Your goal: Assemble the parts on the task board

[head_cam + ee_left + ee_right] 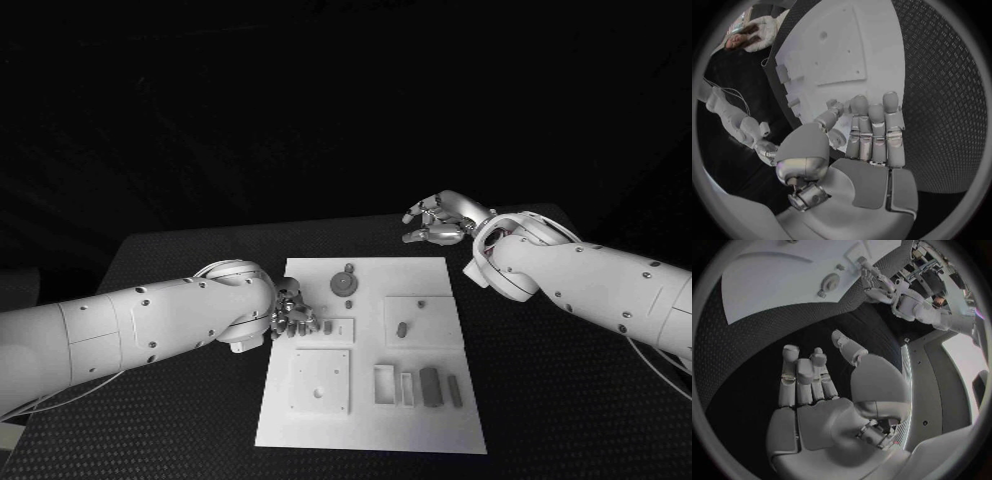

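The left hand (864, 137) is seen with fingers extended side by side at the edge of the white task board (839, 55), nothing being held.

Black table (577, 400) with a textured, dotted surface, dark unlit background beyond its far edge

L hand (293, 312) | fingers hide board (433, 420) edge | grasp unclear

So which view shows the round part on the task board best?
The head view: the round part lies unobstructed on the task board. The right wrist view shows it small, near the rim; in the left wrist view I cannot identify it.
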Controlling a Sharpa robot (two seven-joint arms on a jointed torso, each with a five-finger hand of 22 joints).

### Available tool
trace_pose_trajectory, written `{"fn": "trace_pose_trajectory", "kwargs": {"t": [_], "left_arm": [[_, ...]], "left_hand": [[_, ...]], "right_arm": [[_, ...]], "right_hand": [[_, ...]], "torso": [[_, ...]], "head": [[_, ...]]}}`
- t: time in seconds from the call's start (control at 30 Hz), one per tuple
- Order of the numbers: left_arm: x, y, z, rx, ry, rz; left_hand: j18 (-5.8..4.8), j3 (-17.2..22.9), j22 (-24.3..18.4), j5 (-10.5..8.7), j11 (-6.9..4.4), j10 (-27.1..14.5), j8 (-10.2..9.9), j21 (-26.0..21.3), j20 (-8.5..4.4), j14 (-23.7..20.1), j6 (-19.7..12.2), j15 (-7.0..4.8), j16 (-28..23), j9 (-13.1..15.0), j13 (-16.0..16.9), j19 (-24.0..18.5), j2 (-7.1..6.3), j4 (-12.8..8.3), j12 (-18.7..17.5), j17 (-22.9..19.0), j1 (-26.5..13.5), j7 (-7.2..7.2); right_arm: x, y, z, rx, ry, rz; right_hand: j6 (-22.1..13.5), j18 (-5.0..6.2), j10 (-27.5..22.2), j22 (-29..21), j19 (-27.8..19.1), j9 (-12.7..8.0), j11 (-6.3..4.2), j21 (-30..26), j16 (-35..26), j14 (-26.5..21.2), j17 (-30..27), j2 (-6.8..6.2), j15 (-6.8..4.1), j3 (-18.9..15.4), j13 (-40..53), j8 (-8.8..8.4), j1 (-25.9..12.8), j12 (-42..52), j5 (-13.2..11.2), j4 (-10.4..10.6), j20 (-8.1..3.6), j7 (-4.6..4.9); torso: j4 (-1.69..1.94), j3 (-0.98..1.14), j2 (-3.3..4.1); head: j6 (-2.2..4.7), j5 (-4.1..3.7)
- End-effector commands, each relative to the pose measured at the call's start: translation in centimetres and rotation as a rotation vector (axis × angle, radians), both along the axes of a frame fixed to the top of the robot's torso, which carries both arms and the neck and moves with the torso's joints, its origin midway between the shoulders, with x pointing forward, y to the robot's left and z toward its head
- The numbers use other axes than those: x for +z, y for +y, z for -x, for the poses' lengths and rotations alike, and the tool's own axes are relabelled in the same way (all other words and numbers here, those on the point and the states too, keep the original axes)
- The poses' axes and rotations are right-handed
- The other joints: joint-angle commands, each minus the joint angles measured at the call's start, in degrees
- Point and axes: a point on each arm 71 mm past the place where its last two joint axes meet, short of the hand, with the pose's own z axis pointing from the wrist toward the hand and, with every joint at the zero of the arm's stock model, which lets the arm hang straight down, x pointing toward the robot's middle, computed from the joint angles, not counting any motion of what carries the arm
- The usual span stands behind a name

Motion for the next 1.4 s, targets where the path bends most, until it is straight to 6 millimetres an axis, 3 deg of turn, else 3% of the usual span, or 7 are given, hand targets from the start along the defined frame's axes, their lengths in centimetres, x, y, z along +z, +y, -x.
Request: {"fn": "trace_pose_trajectory", "kwargs": {"t": [0.03, 0.1, 0.17, 0.27, 0.97, 1.2, 1.4], "left_arm": [[-0.1, -0.2, 0.2, -0.014, 0.003, 0.007], [-0.1, -0.2, 0.2, -0.012, 0.001, 0.008], [-0.1, -0.1, 0.1, -0.008, -0.004, 0.011], [0.0, -0.1, 0.1, -0.006, -0.007, 0.012], [0.4, 0.9, 0.0, 0.033, -0.037, 0.038], [1.4, 0.9, -0.5, 0.086, -0.04, 0.13], [2.6, 0.8, -1.0, 0.103, -0.047, 0.193]], "left_hand": [[0.42, -0.24, 1.22, -0.19, 0.23, 0.16, -0.07, 0.37, -0.24, 0.08, 0.32, 0.02, 0.38, -0.09, 0.06, -0.01, -1.62, 0.75, 0.3, -0.08, -0.29, 0.05], [0.39, -0.69, 1.19, -0.19, 0.25, 0.14, -0.09, 0.34, -0.23, 0.05, 0.31, 0.03, 0.36, -0.12, 0.06, -0.03, -2.76, 1.54, 0.26, -0.1, -1.15, 0.06], [0.52, -7.57, 1.21, 2.04, 0.15, -0.11, -0.11, 0.3, -0.37, -0.26, 0.09, -0.14, 0.46, -0.12, 0.2, -0.65, -0.22, -1.31, 0.19, -0.1, -3.69, -0.02], [0.55, -8.45, 1.06, 1.39, 0.13, -0.11, -0.2, 0.1, -0.45, -0.27, 0.1, -0.17, 0.37, -0.32, 0.15, -0.66, -1.47, -0.85, 0.09, -0.21, -4.66, -0.06], [0.61, -8.9, 0.86, 0.47, 0.25, -0.55, -0.55, -0.64, -0.55, -0.6, -0.38, -0.32, 0.06, -0.76, 0.01, -0.76, -4.3, 0.68, -0.31, -0.51, -5.56, 0.08], [0.37, -9.0, 0.77, 0.72, 1.02, -1.19, -1.67, -1.31, -0.41, -0.89, -2.82, -0.14, -0.65, -1.42, -0.21, -0.92, -2.12, -0.19, -0.72, -1.24, -4.21, 1.05], [0.29, -9.49, 0.69, 0.78, 1.98, -1.59, -2.76, -1.95, -0.3, -1.0, -6.54, 0.0, -1.02, -2.89, -0.35, -0.96, -3.11, -0.59, -0.9, -1.88, -4.25, 2.21]], "right_arm": [[0.0, 0.2, 0.1, 0.012, 0.006, 0.003], [0.0, 0.1, 0.1, 0.012, 0.006, 0.003], [0.0, 0.1, 0.0, 0.012, 0.006, 0.003], [0.0, 0.2, 0.0, 0.013, 0.005, 0.003], [-0.1, 0.0, 0.0, 0.01, 0.008, 0.005], [-0.2, 0.0, 0.0, 0.011, 0.013, 0.006], [-0.3, -0.1, 0.0, 0.01, 0.014, 0.007]], "right_hand": [[-0.73, 0.8, -0.46, 0.67, 0.21, -0.08, 0.04, -0.23, 0.34, -0.34, -0.07, 0.2, 0.02, -0.2, -0.08, 0.36, -0.36, 0.32, 0.14, 0.07, -0.24, 1.04], [-0.73, 0.8, -0.46, 0.67, 0.21, -0.08, 0.04, -0.23, 0.34, -0.34, -0.07, 0.19, 0.02, -0.2, -0.08, 0.36, -0.36, 0.33, 0.14, 0.07, -0.24, 1.04], [-0.73, 0.8, -0.46, 0.67, 0.2, -0.08, 0.04, -0.23, 0.34, -0.34, -0.07, 0.19, 0.02, -0.21, -0.08, 0.36, -0.37, 0.33, 0.14, 0.07, -0.23, 1.04], [-0.74, 0.8, -0.46, 0.67, 0.2, -0.09, 0.04, -0.24, 0.34, -0.35, -0.07, 0.18, 0.03, -0.21, -0.09, 0.36, -0.37, 0.33, 0.14, 0.07, -0.23, 1.04], [-0.87, 0.8, -0.49, 0.67, 0.19, -0.14, 0.07, -0.26, 0.34, -0.37, -0.1, 0.13, 0.04, -0.19, -0.15, 0.32, -0.37, 0.35, 0.14, 0.04, -0.24, 1.06], [-0.87, 0.8, -0.49, 0.67, 0.18, -0.14, 0.07, -0.26, 0.34, -0.37, -0.1, 0.14, 0.05, -0.17, -0.16, 0.32, -0.34, 0.36, 0.14, 0.02, -0.24, 1.06], [-0.88, 0.8, -0.5, 0.67, 0.18, -0.15, 0.07, -0.27, 0.34, -0.38, -0.11, 0.14, 0.05, -0.16, -0.17, 0.33, -0.33, 0.37, 0.14, 0.01, -0.24, 1.06]], "torso": [[0.03, -0.02, 0.01], [0.05, -0.02, 0.02], [0.05, -0.04, 0.02], [0.04, -0.04, -0.02], [0.07, -0.04, -0.04], [0.09, -0.07, -0.02], [0.03, -0.05, -0.04]], "head": [[0.0, -0.06], [0.02, -0.08], [0.0, -0.1], [0.03, -0.09], [0.49, -0.22], [0.67, -0.32], [0.75, -0.3]]}}
